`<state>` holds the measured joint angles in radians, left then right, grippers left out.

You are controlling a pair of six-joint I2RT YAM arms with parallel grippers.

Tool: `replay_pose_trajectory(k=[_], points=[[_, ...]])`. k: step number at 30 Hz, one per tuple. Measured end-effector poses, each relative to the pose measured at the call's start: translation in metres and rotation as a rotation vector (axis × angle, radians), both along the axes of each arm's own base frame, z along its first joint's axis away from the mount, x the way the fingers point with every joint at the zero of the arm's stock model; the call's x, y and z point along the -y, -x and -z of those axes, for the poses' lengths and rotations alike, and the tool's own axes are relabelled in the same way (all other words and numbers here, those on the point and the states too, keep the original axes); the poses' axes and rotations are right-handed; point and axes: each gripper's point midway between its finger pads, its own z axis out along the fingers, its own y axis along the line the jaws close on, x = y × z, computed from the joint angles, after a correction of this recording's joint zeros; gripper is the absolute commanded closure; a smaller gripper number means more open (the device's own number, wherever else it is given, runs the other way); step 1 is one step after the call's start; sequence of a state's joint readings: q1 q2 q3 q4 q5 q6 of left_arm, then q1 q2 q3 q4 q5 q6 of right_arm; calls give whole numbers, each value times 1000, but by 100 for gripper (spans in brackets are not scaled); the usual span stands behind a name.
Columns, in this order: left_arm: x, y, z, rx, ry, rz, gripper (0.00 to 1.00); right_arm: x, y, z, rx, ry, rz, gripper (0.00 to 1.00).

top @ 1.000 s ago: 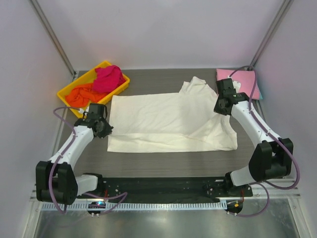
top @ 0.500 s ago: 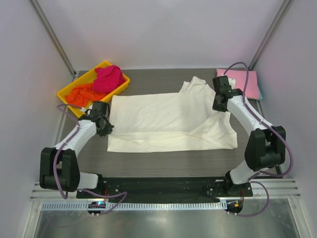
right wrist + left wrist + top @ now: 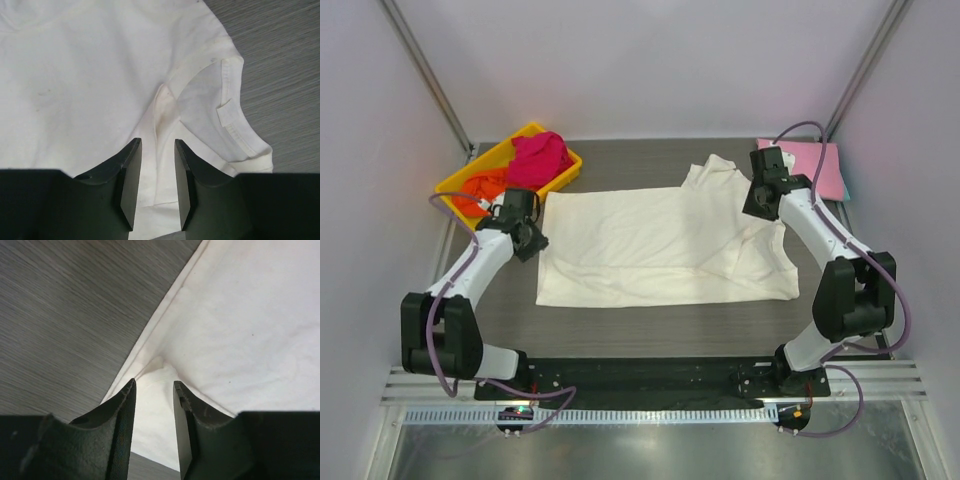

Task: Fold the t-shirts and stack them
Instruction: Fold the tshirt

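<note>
Item: cream-white t-shirt (image 3: 650,250) — spread flat on the dark table (image 3: 650,325) between both arms. Soft, light, limp; it will sag, so you grip hem edge and sleeve seam. Left gripper (image 3: 154,385), right gripper (image 3: 157,142) — jaws apart over pinched-up ridges, seemingly not clamping.

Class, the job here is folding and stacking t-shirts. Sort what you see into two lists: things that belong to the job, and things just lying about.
Belongs to the job:
cream-white t-shirt, spread flat on the table
magenta t-shirt, bunched in the tray
orange t-shirt, in the tray
pink t-shirt, folded at the far right

Just lying about:
yellow tray, which only holds shirts
table
</note>
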<state>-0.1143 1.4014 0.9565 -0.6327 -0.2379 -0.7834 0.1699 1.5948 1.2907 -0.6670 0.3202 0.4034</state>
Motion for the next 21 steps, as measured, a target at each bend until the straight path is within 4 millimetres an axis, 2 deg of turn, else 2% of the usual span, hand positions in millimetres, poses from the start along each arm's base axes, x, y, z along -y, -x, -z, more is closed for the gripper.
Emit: replay_pose_trajectory(k=[1,6,8,11,13,16,21], points=[[1,-2,-7,23,-2,9,60,-4,0,-1,4,-26,-1,58],[15,2,-39,132,28,71,57,-26,16,1,-3,-153,-19,57],[21,9,-38,146,54,91,57,-35,29,8,-21,-204,-24,57],[25,25,-17,105,83,107,57,-46,47,26,-63,-270,-19,57],[27,38,5,38,99,107,57,-51,56,41,-92,-299,-10,58],[27,54,29,-45,105,103,57,-54,68,58,-133,-318,5,59],[22,62,40,-82,82,85,58,-52,73,67,-141,-317,27,60]])
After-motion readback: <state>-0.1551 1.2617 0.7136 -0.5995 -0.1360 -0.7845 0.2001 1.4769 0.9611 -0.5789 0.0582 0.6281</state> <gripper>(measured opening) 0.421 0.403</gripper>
